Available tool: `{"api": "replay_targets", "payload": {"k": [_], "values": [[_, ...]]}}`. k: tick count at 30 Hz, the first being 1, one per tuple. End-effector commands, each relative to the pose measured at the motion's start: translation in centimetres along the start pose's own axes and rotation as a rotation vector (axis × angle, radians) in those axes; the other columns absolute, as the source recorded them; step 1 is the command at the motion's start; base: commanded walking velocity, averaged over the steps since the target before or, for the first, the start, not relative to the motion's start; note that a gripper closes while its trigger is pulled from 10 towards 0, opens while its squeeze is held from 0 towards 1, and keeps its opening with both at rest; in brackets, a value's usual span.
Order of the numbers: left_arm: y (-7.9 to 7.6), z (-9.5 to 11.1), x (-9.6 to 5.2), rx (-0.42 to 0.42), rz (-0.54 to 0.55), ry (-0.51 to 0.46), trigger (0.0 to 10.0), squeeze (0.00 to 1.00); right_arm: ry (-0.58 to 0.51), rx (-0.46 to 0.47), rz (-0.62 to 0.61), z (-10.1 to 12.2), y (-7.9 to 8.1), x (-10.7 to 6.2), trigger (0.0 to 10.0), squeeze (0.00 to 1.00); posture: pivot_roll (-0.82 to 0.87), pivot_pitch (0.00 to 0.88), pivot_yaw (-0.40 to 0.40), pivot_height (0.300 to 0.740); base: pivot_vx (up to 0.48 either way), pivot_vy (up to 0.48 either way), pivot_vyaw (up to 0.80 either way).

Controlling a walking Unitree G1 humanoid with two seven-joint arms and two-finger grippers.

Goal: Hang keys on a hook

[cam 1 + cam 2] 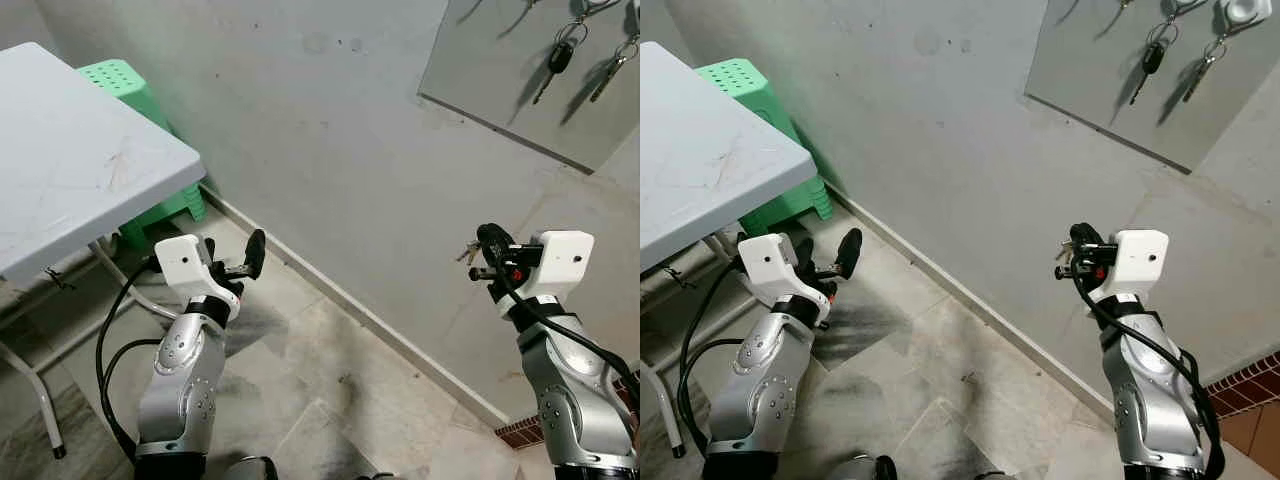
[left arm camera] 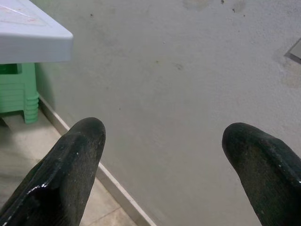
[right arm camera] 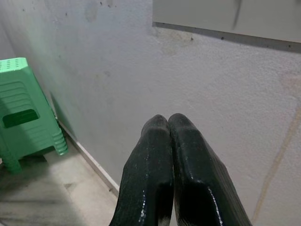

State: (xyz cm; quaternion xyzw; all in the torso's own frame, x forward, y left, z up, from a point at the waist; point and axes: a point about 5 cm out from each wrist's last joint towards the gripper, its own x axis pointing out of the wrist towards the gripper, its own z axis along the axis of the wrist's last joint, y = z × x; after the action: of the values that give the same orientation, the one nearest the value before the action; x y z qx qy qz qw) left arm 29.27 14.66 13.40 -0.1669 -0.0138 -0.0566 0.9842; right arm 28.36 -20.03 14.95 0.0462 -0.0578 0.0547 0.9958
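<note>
The right gripper point(image 1: 487, 258) is holding up a small bunch of keys point(image 1: 471, 251), its two black fingers point(image 3: 162, 155) pressed flat together in the right wrist view, so it is gripping the bunch. The keys are poking out on the side of the fingers away from the white wrist housing, and I cannot tell which way their long axis is running because they are small and partly hidden.

The move ahead turns on one relation: the grey panel point(image 1: 500, 70) on the wall point(image 1: 330, 150) is lying above the right gripper and farther off, well apart from it. So, in my judgement, the arm needs to rise and reach forward. The right arm is plainly the nearer one to the panel.

The left gripper point(image 1: 247, 262) is hanging lower, on the far side of the robot from the panel, with its fingers point(image 2: 77, 155) spread wide and nothing between them. It is sitting just beside the edge of the white table point(image 1: 70, 150), with a green stool point(image 1: 130, 90) behind the table against the wall.

On the panel itself, a black car key point(image 1: 557, 62) and a thin metal key point(image 1: 610, 72) are already hanging near its top edge; the hooks themselves are running off the picture's edge, so a free one cannot be made out.
</note>
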Motion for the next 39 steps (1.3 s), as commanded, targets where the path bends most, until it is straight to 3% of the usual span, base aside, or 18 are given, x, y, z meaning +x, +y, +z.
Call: {"api": "replay_targets", "payload": {"k": [1, 21, 39], "values": [[0.02, -0.22, -0.05, 0.002, 0.002, 0.017, 10.0, 0.00, -0.018, -0.007, -0.011, 0.41, -0.20, -0.18, 10.0, 0.00, -0.04, 0.144, -0.039, 0.740, 0.000, 0.270, 0.00], [0.06, -0.27, -0.09, 0.004, 0.007, 0.023, 10.0, 0.00, -0.013, -0.006, -0.010, 0.32, -0.13, -0.29, 10.0, 0.00, -0.04, 0.148, -0.039, 0.740, 0.000, 0.406, 0.00], [0.24, -0.15, 0.00, -0.004, 0.026, 0.017, 10.0, 0.00, -0.012, -0.007, -0.008, 0.25, -0.08, -0.35, 10.0, 0.00, -0.04, 0.141, -0.040, 0.740, 0.000, 0.000, 0.00]]}}
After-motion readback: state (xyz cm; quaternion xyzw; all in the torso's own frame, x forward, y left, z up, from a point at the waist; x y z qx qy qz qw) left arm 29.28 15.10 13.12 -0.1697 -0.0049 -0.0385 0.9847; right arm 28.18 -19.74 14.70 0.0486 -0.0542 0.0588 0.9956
